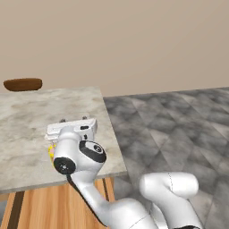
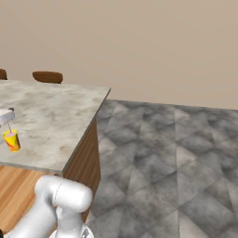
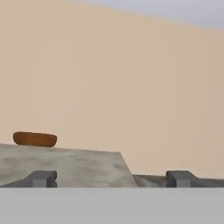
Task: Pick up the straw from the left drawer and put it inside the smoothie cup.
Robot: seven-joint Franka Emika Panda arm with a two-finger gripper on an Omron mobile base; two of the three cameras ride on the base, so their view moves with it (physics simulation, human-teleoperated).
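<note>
Already the straw [image 2: 9, 128] stands in the one smoothie cup [image 2: 12, 140], near the left front of the marble counter [image 2: 56, 121], so the placing step looks done. One gripper [image 3: 111, 178] hangs just above, fingers spread and holding nothing. Next, I judge, it should lift clear without knocking the cup. Two brown bowls [image 2: 47, 76] sit at the far edge; no drawer stands open below.

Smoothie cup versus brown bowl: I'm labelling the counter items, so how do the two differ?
The smoothie cup is yellow with red-orange marks; the brown bowl is plain dark brown. The smoothie cup is narrow and upright, with a thin straw rising from it; the brown bowl is low and wide. The smoothie cup stands near the front edge, the brown bowl at the back. Both rest on the marble counter.
</note>
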